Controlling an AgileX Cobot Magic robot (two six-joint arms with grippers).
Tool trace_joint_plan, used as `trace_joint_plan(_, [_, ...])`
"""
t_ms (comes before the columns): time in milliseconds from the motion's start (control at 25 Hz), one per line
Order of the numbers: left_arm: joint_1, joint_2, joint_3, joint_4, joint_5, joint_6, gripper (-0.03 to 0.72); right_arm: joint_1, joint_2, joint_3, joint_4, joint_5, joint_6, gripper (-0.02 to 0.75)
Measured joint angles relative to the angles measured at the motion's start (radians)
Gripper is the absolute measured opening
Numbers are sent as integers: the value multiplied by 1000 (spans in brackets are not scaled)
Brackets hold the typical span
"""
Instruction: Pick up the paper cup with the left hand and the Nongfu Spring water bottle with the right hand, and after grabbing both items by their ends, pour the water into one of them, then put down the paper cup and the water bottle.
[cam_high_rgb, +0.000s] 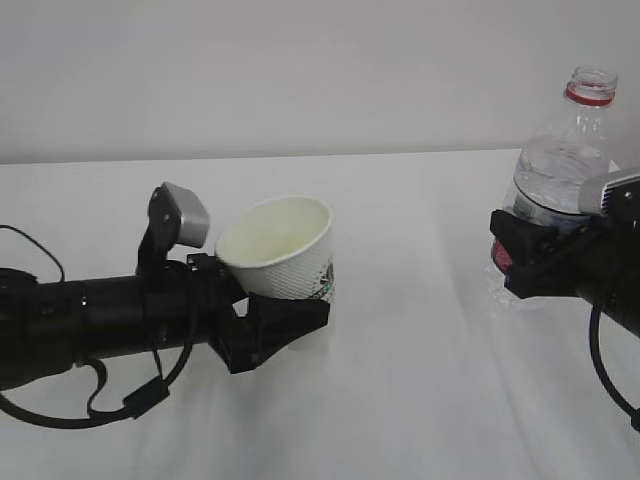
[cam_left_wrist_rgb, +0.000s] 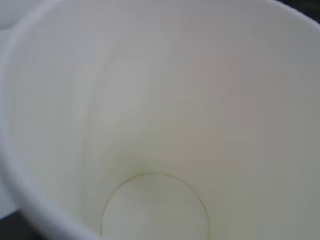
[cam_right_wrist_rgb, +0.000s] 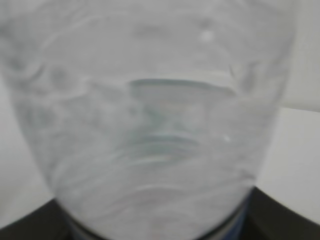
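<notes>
On the left, the left hand (cam_high_rgb: 283, 322) holds the paper cup (cam_high_rgb: 285, 250) low on its body, tilted, mouth open and empty. Thin paper dents easily, so grip gently near the stiffer base. Far right, the right hand (cam_high_rgb: 528, 262) clamps the water bottle (cam_high_rgb: 562, 160) around its middle, seemingly uncapped; its thin plastic is slick, and heavier with water.

Bottle (cam_high_rgb: 563, 170) label hidden behind right tool (cam_high_rgb: 525, 262) (arm cut off at edge).
</notes>
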Motion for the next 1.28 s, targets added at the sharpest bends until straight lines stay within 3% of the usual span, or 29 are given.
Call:
trace_joint_plan(240, [-93,0,-87,39,133,-19,554,0,0,0,0,0,0,428])
trace_joint_plan(600, [-166,0,-101,49,182,-42,553,0,-72,2,-19,48,0,428])
trace_joint_plan(800, [-184,0,-101,51,190,-44,553,0,-136,4,-46,152,0,428])
trace_joint_plan(1280, [-190,0,-101,95,196,-80,552,0,-267,154,-76,178,0,428])
